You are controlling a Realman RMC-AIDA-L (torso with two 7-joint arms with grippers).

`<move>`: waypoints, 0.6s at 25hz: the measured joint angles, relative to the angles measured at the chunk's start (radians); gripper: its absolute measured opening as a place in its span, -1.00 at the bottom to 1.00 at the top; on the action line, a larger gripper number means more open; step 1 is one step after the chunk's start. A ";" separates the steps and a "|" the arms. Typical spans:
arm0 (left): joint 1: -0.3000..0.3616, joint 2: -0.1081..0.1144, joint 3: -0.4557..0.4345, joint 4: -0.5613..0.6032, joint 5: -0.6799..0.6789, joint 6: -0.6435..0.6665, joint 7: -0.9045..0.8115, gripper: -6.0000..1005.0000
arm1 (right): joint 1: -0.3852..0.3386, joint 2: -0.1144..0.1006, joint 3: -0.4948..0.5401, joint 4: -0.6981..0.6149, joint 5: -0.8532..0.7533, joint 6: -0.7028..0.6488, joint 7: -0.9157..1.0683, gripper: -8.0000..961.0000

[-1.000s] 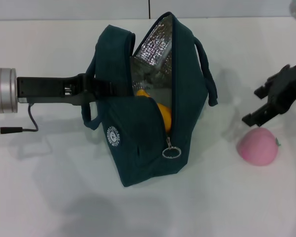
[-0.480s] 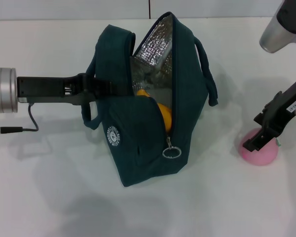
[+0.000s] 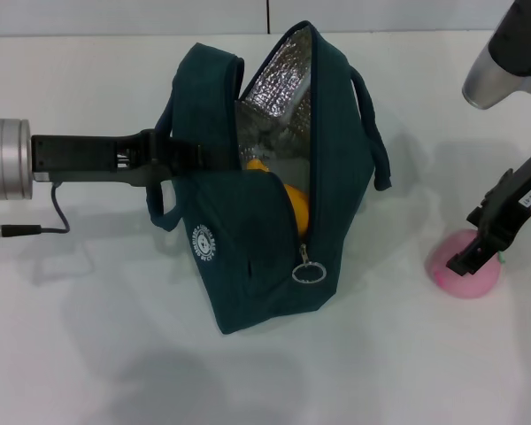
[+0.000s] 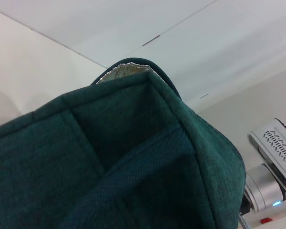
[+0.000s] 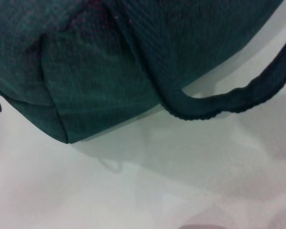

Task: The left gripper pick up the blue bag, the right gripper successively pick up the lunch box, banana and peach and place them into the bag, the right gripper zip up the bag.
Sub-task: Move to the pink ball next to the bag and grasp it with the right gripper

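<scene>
Directly under the right gripper (image 3: 483, 241), the peach (image 3: 461, 271), touching it.

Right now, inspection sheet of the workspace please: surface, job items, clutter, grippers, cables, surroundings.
Surface: white table, bare around the bag.
Job's things: blue bag unzipped, foil lining showing; banana inside; peach on the table; lunch box not visible.
Clutter: nothing seen.
Grippers: left gripper shut on the bag's edge; right gripper down on the peach, grip unclear.
Cables: black cable by the left arm.
Surroundings: pale wall behind.
</scene>
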 joint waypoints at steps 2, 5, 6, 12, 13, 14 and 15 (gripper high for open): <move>0.000 0.000 0.000 0.000 0.000 0.000 0.000 -0.88 | 0.000 0.000 -0.001 0.000 -0.003 0.002 0.004 0.78; 0.000 -0.001 0.000 0.000 0.000 0.000 0.000 -0.88 | 0.000 0.000 -0.002 0.001 -0.003 0.003 0.008 0.78; 0.000 -0.001 0.000 0.000 0.000 0.000 0.000 -0.88 | 0.000 -0.001 -0.007 0.001 -0.003 0.003 0.008 0.78; 0.000 -0.001 -0.002 0.000 0.000 0.000 0.000 -0.88 | 0.004 -0.002 -0.050 0.001 -0.003 -0.006 0.008 0.38; 0.000 -0.001 -0.002 0.000 0.000 0.000 0.000 -0.88 | 0.005 -0.002 -0.051 0.000 -0.003 -0.008 0.006 0.30; 0.000 -0.001 -0.002 0.000 0.000 0.000 0.000 -0.88 | 0.005 -0.002 -0.052 -0.002 -0.003 -0.010 0.004 0.22; 0.000 -0.001 -0.002 0.000 0.000 0.000 0.000 -0.88 | 0.005 -0.002 -0.053 -0.006 -0.003 -0.011 0.001 0.14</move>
